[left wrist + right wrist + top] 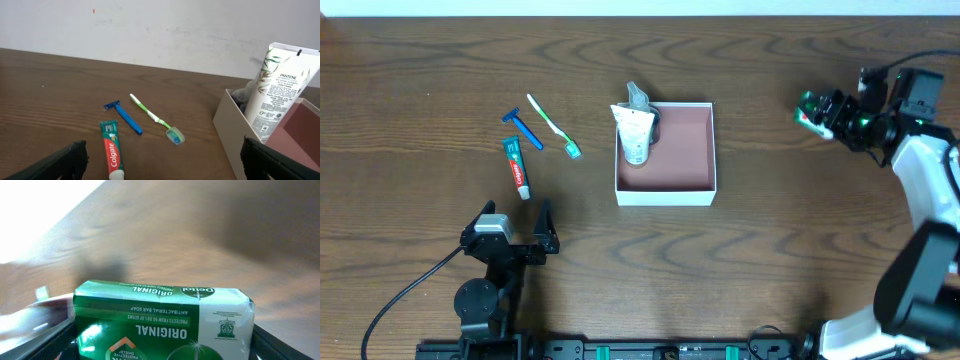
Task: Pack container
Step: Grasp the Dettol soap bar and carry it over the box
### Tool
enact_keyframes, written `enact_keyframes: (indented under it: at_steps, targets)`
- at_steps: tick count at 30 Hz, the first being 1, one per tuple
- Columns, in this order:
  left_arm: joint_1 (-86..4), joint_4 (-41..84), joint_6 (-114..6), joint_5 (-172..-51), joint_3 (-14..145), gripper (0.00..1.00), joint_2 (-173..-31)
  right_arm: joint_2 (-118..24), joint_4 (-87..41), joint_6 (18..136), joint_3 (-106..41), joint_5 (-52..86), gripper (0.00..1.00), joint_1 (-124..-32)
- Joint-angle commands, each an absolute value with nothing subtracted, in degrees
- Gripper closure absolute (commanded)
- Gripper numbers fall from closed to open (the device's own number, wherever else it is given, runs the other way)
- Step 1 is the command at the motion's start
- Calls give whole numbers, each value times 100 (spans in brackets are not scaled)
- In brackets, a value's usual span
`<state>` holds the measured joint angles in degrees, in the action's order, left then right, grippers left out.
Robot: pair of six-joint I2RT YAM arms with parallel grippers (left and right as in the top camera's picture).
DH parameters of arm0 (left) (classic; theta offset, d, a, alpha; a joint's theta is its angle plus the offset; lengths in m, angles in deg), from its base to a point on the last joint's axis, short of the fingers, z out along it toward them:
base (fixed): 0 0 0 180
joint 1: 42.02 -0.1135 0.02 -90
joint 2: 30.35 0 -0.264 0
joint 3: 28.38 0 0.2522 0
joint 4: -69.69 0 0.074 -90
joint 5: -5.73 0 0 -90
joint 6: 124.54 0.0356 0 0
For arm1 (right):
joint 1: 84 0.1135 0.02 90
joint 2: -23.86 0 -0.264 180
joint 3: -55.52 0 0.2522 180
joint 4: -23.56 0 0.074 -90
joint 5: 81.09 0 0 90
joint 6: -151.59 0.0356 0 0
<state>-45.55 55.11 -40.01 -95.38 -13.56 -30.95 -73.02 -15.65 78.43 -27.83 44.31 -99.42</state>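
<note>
The left tool (pixel 517 212) is spread wide with nothing in it, low over the tabletop (pixel 770 260). Just ahead of it a toothpaste tube (pixel 516 166), a razor (pixel 524 128) and a toothbrush (pixel 552 125) are laid out, none touching. The container (pixel 665 195) is set ahead and to that tool's right, with open wood between. A shampoo tube (pixel 634 135) is leaned inside against its left wall, and the right part of its floor is uncovered. The right tool (pixel 820 112) is closed on a green soap bar (pixel 165 320), with the container well to its left across open wood.
</note>
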Motion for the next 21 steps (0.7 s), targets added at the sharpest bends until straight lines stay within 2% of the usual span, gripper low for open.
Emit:
enact_keyframes:
  at_steps: [1,8,21]
  targets:
    - [-4559,5292,-3907,-9560,-1439,2,-3069,-6878,-1548,7677,-2905,5393,25,-9559]
    - [-4559,5292,-3907,-9560,-1439,2,-3069,-6522,-1552,7812,-2905,5154,23,-8357]
    - [-4559,5292,-3907,-9560,-1439,2,-3069,-6540,-1781,8745,-2885,3185,21,-6226]
